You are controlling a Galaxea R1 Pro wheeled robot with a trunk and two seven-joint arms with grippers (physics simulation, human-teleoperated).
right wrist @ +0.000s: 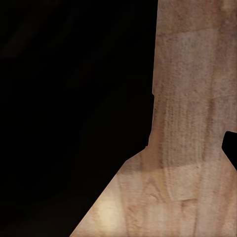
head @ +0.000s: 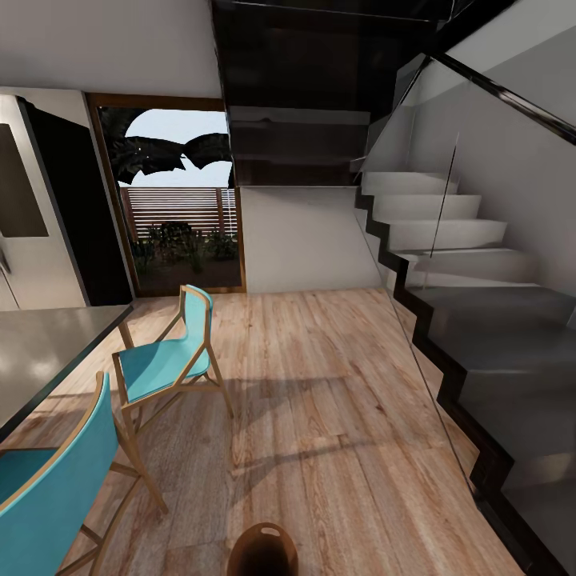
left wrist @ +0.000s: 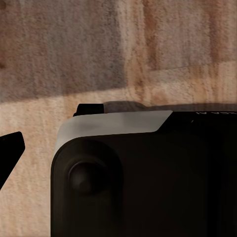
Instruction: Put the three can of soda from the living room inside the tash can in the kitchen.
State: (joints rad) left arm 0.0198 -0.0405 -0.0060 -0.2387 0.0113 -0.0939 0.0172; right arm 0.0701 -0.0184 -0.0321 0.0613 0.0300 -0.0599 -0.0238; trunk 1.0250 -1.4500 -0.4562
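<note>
Now facing stairs (head: pixel 448 264) at twelve o'clock, fridge (head: pixel 32 216) at ten, bin (head: pixel 266 549) at six near base; hands' grip cannot tell; no cans sighted.

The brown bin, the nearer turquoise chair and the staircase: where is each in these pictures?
tash can (head: pixel 264 538), head view, on its coppery rim at the picture's bottom edge.
nearer turquoise chair (head: pixel 56 488), head view, on its backrest.
staircase (head: pixel 448 234), head view, on a pale middle step.

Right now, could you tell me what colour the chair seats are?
Turquoise, on light wood frames; the chairs show best in the head view.
</note>
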